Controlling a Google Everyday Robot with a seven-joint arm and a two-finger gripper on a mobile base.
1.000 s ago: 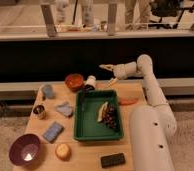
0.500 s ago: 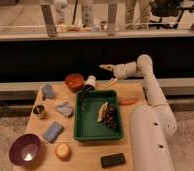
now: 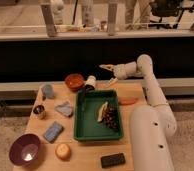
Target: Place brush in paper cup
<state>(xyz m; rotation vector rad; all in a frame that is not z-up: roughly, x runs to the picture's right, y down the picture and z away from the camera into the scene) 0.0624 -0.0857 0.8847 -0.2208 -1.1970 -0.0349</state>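
The white paper cup point(image 3: 91, 80) stands at the back of the table, between the orange bowl point(image 3: 74, 81) and the green tray point(image 3: 90, 131). A thin black brush point(image 3: 86, 89) leans out of the cup's lower left side, over the tray's back left corner. My gripper point(image 3: 108, 73) hangs in the air just right of and above the cup, pointing left. Its fingers are spread and hold nothing.
The tray holds a banana point(image 3: 103, 111) and dark grapes point(image 3: 110, 119). An orange carrot point(image 3: 127, 101) lies right of the tray. At left are a grey-blue cup point(image 3: 48, 91), metal can point(image 3: 39, 111), blue cloth point(image 3: 65, 108), blue sponge point(image 3: 53, 131), purple bowl point(image 3: 25, 149) and orange fruit point(image 3: 63, 151). A black block point(image 3: 113, 160) lies in front.
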